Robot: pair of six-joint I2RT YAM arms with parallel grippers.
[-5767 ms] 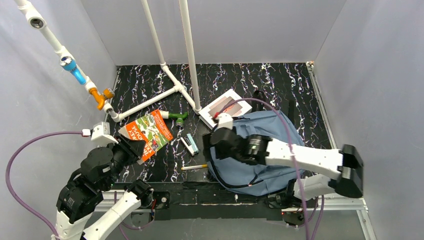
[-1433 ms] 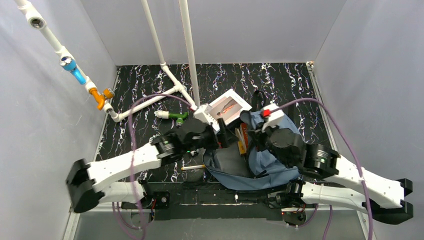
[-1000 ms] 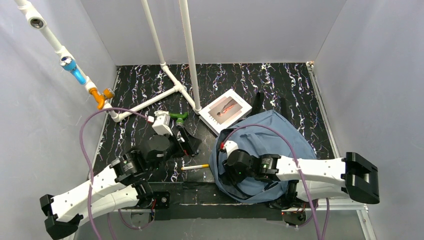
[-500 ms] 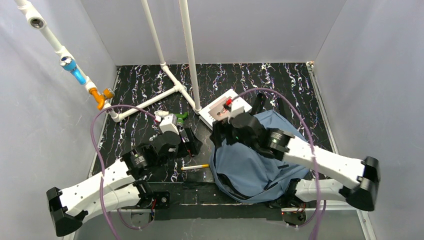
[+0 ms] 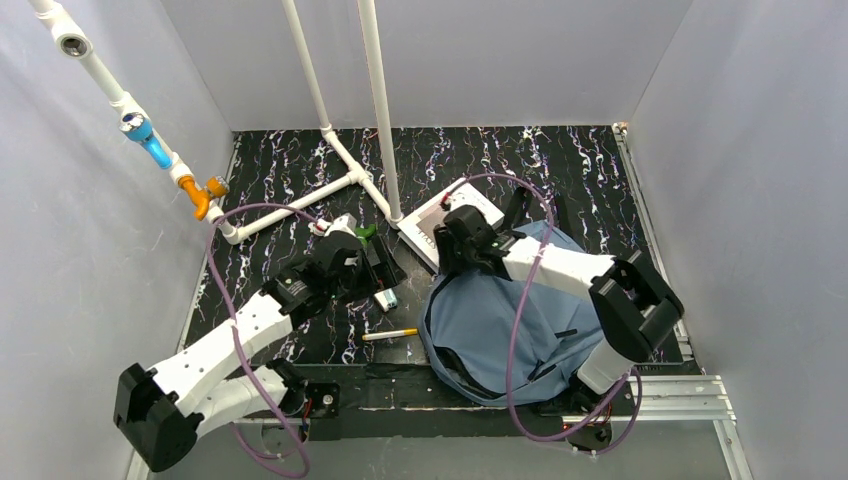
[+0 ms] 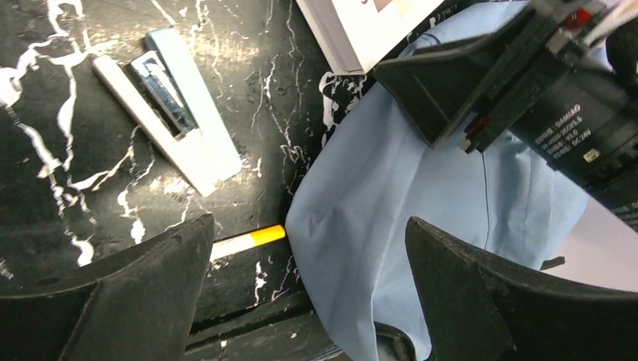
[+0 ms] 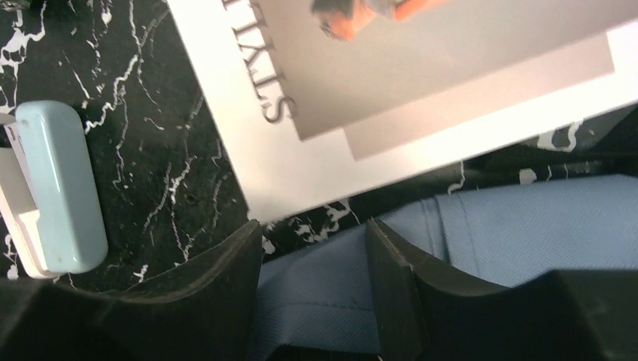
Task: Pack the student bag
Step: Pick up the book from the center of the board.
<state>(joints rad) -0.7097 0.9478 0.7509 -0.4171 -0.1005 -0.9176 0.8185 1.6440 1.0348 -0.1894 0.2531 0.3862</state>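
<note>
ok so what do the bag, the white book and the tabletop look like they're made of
Student bag: soft woven fabric, matte slate blue; fine weave and a stitched seam show.
White book: probably card or paper cover, smooth; crisp flat edge, printed lettering.
Tabletop: hard-looking black surface with white marble veining; stone or printed laminate, cannot tell.

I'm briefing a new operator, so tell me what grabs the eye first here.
The big slate-blue student bag, slumped at the table's near right edge, grabs attention first. Just beyond it lies a white book, with the right pincer open at its corner. Left of the bag lie a pale blue stapler and a yellow pen.
</note>
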